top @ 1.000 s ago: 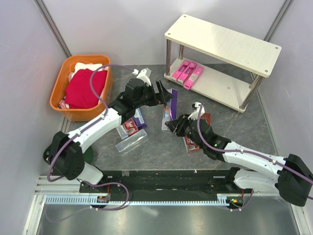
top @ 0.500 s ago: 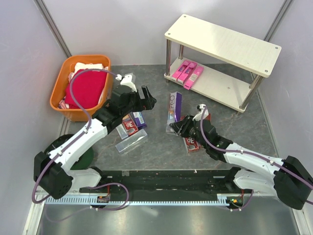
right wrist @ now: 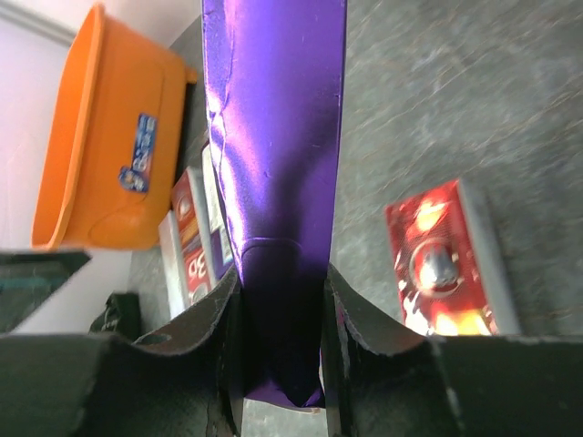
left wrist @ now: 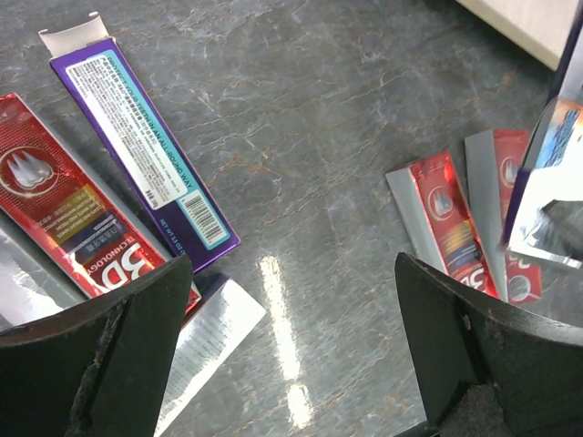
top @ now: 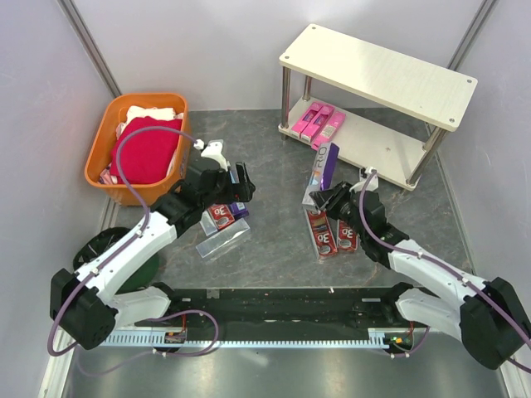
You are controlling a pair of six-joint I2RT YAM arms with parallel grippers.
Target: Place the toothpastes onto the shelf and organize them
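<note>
My right gripper [top: 319,197] [right wrist: 278,364] is shut on the lower end of a purple toothpaste carton [top: 323,168] [right wrist: 273,137], which stands nearly upright just in front of the shelf [top: 377,79]. Three pink cartons [top: 318,124] lie on the left of the shelf's lower board. My left gripper [top: 241,185] [left wrist: 291,314] hangs open and holds nothing, above a purple carton [left wrist: 137,155], a red carton [left wrist: 73,223] and a silver one [left wrist: 209,337] on the table. Two more red cartons [top: 319,232] [top: 347,236] lie beside the right arm.
An orange basket [top: 98,162] with a red cloth [top: 148,149] stands at the back left, close to the left arm. The shelf's metal legs [top: 285,104] stand on the grey table. Grey walls close in both sides.
The left gripper stayed open and drew back to the left over the loose cartons. The right gripper carried the purple carton rightward, nearer the shelf.
</note>
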